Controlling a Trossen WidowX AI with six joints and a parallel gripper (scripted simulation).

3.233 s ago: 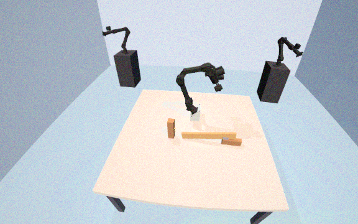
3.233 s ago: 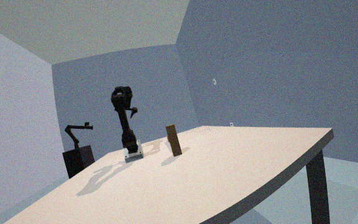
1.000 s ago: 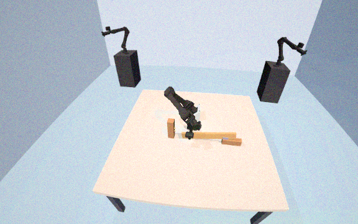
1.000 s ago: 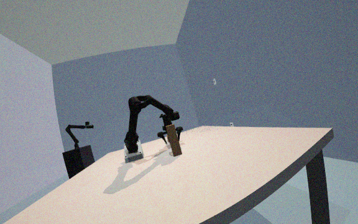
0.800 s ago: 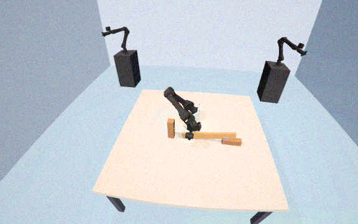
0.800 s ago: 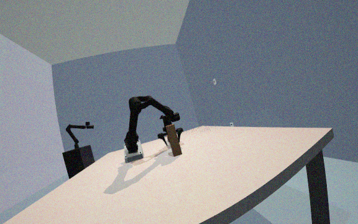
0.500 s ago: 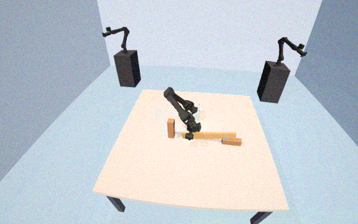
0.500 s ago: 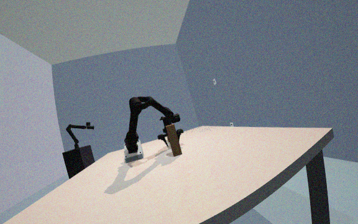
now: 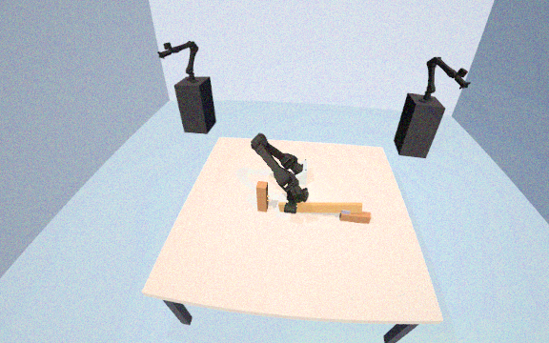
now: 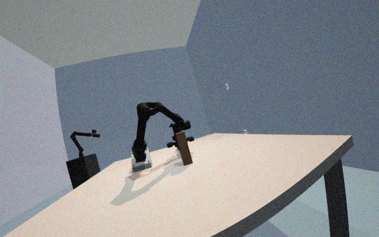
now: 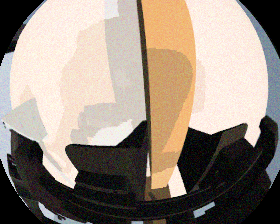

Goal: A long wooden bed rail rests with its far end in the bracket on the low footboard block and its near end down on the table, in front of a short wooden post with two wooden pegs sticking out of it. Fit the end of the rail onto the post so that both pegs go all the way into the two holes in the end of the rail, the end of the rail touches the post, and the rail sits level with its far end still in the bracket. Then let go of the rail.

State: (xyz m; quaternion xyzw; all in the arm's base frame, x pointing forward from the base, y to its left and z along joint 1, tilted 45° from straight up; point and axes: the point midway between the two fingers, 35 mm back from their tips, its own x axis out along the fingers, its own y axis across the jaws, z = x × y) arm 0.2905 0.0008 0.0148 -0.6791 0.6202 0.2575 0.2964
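My jaws (image 9: 291,208) are clamped across the rail (image 9: 324,208) at its near end, one finger each side. Rail's long axis runs from there toward the table's (image 9: 236,267) right edge, far end by the footboard block (image 9: 355,217). Post (image 9: 262,195) stands just beyond the gripped end, toward the left edge, a gap between. Coming move, I judge: lift, then push along that axis onto the pegs, too small to make out.

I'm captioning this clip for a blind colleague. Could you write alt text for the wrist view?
The gripper is closed around the near end of a long wooden rail, with a dark finger pressed against each side. The rail runs straight up the picture, away from the camera, across a pale table marked with soft shadows.
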